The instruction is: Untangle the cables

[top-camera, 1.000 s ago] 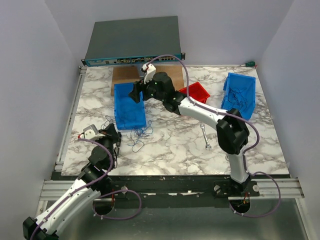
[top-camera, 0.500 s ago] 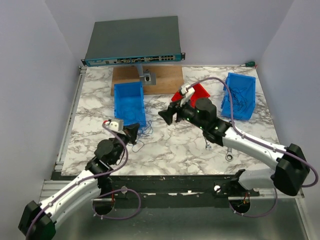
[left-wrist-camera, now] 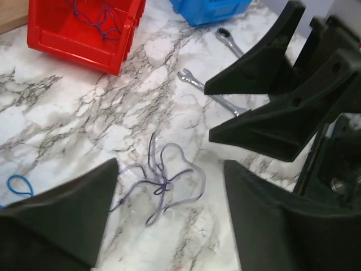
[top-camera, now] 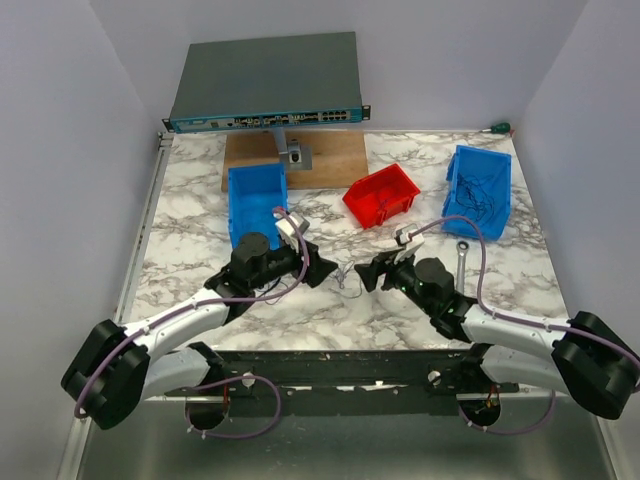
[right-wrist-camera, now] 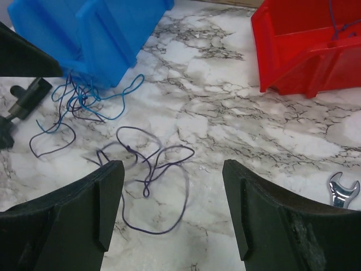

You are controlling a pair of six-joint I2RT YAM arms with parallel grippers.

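Marble table (top-camera: 190, 205); cables (left-wrist-camera: 162, 185) lie between left gripper (left-wrist-camera: 169, 167) and right gripper (right-wrist-camera: 172, 166), both spread.

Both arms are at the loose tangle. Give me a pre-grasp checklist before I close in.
1. Left gripper open and empty: ok.
2. Right gripper open and empty: ok.
3. Purple cable tangle lies between both grippers: ok.
4. Wrench apart from the tangle: ok.
5. Tangle free of the blue strands beside the blue bin: cannot tell.
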